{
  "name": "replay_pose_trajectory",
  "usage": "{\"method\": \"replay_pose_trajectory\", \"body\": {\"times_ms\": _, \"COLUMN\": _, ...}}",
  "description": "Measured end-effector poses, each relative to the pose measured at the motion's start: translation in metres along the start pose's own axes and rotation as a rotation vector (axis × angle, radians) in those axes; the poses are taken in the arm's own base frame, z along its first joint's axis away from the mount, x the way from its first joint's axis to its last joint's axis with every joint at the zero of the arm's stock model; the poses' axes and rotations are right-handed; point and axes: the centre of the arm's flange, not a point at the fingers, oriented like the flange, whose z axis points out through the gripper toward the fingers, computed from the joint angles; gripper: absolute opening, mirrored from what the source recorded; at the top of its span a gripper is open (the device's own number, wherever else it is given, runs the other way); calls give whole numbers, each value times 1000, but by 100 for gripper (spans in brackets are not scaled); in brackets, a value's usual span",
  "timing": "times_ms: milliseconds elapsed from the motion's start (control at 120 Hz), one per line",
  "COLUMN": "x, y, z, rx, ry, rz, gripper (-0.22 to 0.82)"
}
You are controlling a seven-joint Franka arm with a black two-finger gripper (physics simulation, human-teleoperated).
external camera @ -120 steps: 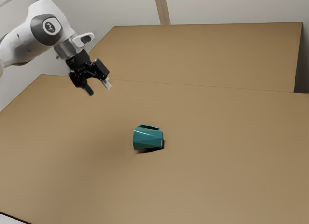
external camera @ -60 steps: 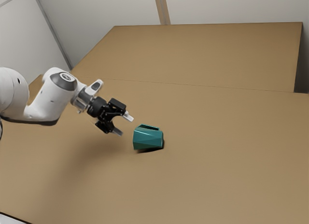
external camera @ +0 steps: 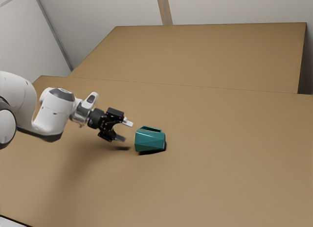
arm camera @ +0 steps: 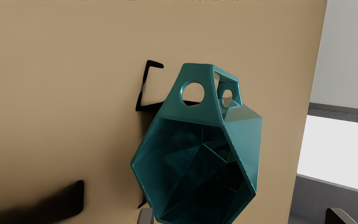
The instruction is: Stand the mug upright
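With the teal mug [external camera: 150,139] lying on its side on the tan worktop [external camera: 220,188], the claw [external camera: 124,130] sits just off its open end, toward the exterior view's left. Claw state: fingers apart, wide, nothing clamped. Exterior view has a small gap between fingertips and mug, so no grip on it.

Mug is not upright. Its mouth faces the claw [arm camera: 243,217]; wrist view looks straight into the dark interior past a six-sided rim [arm camera: 240,155]. Body is faceted. Handle [arm camera: 199,73] sticks out from the side of the body, angular, with round openings through it. In the exterior view it's on the edge nearer the top of the picture.

Alignment: off-centre. Wrist view puts one fingertip [arm camera: 145,216] over the rim's edge, the other well clear of the mug on the opposite side. Can't tell from that view alone how deep the overlapping one is.

Arm [external camera: 55,109] comes in from the exterior view's left, hand low over the worktop. Claw shadow [external camera: 121,148] falls on the worktop near the mug; mug shadow [external camera: 151,152] runs along its underside. Farther back, a second tan surface [external camera: 205,56] beyond a thin seam, then pale wall [external camera: 234,7] with a brown strip [external camera: 165,8].
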Motion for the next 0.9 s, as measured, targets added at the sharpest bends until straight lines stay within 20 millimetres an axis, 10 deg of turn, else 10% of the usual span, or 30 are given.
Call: {"method": "replay_pose_trajectory", "body": {"times_ms": 900, "x": 3, "y": 2, "z": 62, "rx": -197, "ry": 70, "rz": 102, "gripper": 60}}
